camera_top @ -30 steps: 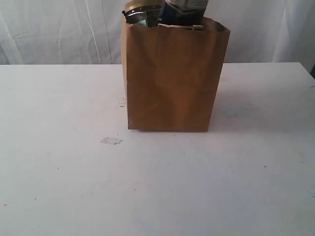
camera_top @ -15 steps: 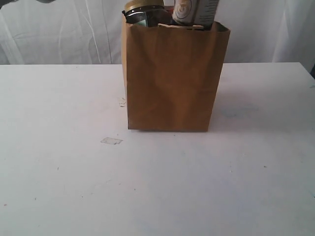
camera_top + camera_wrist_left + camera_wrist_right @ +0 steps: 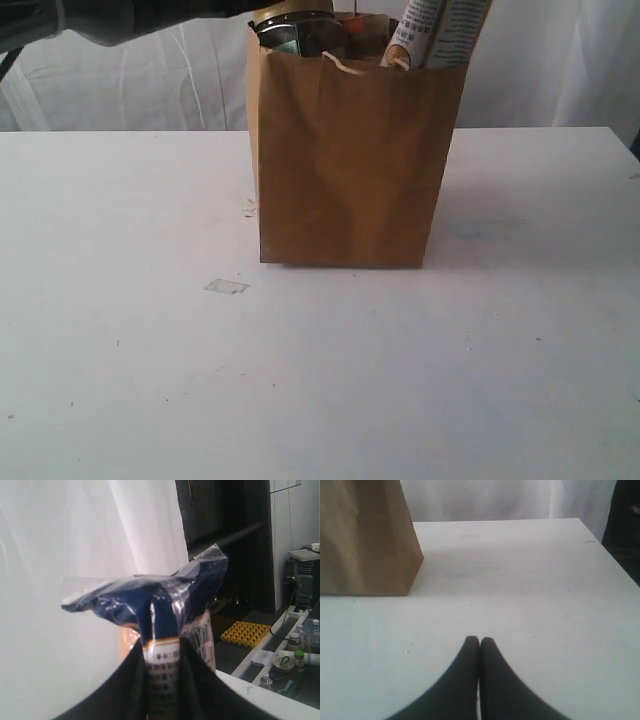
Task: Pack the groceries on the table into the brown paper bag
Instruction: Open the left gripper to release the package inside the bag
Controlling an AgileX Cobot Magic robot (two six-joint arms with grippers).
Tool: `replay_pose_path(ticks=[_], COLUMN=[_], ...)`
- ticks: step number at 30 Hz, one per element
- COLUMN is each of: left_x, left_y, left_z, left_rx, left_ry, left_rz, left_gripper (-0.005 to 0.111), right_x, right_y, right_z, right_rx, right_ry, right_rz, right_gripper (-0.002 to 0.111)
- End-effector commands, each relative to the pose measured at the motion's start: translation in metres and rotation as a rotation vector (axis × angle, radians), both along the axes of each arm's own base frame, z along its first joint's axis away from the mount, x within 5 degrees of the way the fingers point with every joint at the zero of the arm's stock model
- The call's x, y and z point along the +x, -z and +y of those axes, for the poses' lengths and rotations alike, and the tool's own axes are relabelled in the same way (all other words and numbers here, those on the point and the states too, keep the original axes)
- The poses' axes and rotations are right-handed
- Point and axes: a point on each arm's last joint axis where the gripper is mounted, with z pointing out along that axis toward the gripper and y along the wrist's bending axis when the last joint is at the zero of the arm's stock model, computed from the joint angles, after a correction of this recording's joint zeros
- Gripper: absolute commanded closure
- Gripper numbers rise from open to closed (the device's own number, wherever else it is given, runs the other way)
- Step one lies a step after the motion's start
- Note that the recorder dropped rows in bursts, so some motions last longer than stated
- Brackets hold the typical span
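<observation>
Left tool (image 3: 162, 647) is pinching the long packet (image 3: 150, 597) just below its crimped dark-blue end. Black fingers (image 3: 125, 690) are pressing on both sides of the printed white body, and the packet is filling the gap between them.

In the exterior view the packet is leaning out of the top right of the brown paper bag (image 3: 350, 170). Its lower end is sitting inside the mouth, its upper end is running off the top of the frame, and the whole thing is tilting right. Can't tell how deep it's sitting or what it's touching inside. Left arm (image 3: 80, 20) is showing as a dark blur across the upper left corner; the tool itself is out of that view.

Right tool (image 3: 479, 642) is pressed together, tips touching, gripping nothing. It's hovering over the worktop (image 3: 530, 580), with the bag off to one side and well apart from it.

Bag is standing upright toward the back middle of the worktop, with one twisted paper handle (image 3: 345, 65) flopping over the front rim. Yellow-lidded jar (image 3: 290, 18) is sitting in the bag's left side, its lid and shoulder poking above the rim. Small clear scrap (image 3: 226, 287) is lying on the worktop front-left of the bag, apart from it. White curtain (image 3: 150, 80) is hanging behind.
</observation>
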Motion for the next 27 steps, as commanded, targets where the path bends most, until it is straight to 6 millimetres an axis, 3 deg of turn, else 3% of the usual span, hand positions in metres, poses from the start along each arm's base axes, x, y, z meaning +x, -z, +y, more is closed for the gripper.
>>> replay_pose_path(ticks=[1, 5, 14, 27], left_x=[-0.006, -0.004, 0.01, 0.01], left_y=[-0.018, -0.016, -0.01, 0.026], left_z=[0.009, 0.01, 0.027, 0.017], left_rx=[-0.031, -0.014, 0.035, 0.092], left_ry=[-0.033, -0.058, -0.301, -0.223], left_rz=[-0.02, -0.023, 0.023, 0.091], left_gripper=[0.107, 0.107, 0.107, 0.107], right_x=[0.0, 0.0, 0.0, 0.0], right_y=[0.0, 0.0, 0.0, 0.0], right_z=[0.0, 0.0, 0.0, 0.0], right_rx=[-0.002, -0.002, -0.002, -0.002], right_ry=[0.002, 0.002, 0.002, 0.002], right_rz=[-0.015, -0.015, -0.015, -0.015], right_gripper=[0.108, 0.108, 0.108, 0.108])
